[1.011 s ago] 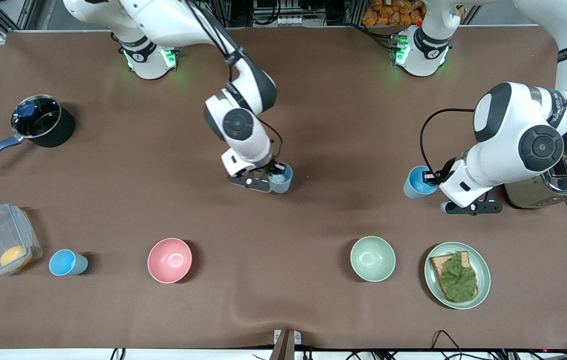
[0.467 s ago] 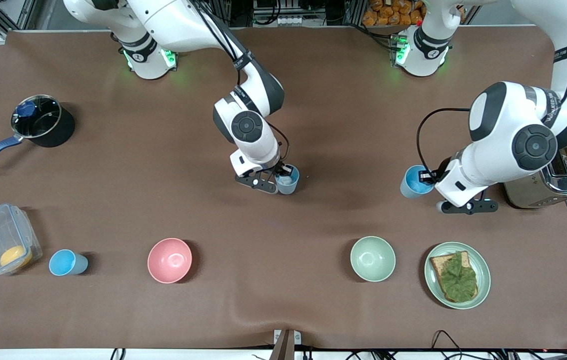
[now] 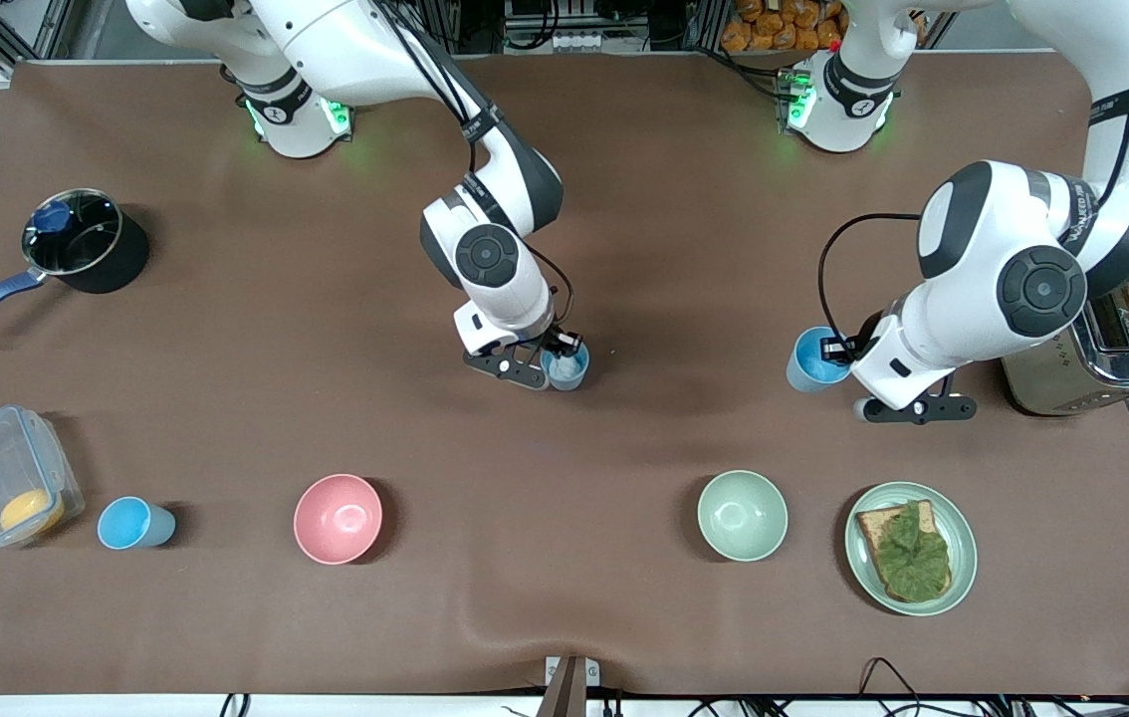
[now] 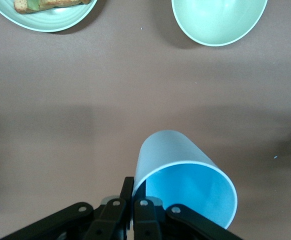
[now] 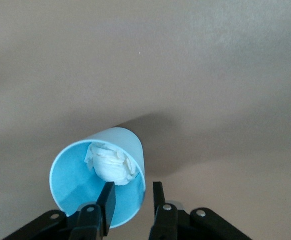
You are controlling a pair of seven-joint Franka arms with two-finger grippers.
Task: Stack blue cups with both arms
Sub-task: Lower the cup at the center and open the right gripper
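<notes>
The right gripper (image 5: 133,198) has just parted its fingers, releasing its cup (image 3: 565,366) on the table. The left gripper (image 4: 131,200) stays clamped on another cup (image 4: 185,182), ready for stacking.

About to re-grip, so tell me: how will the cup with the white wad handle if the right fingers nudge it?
The cup looks like thin plastic, so probably light and easily shoved. It is tall and narrow, so a rim nudge from the fingers may tip it. The wad likely adds little weight.

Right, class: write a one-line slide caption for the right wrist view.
Right pincer straddles the rim of a blue cup holding crumpled white paper, its fingers parted, above the brown table.
</notes>
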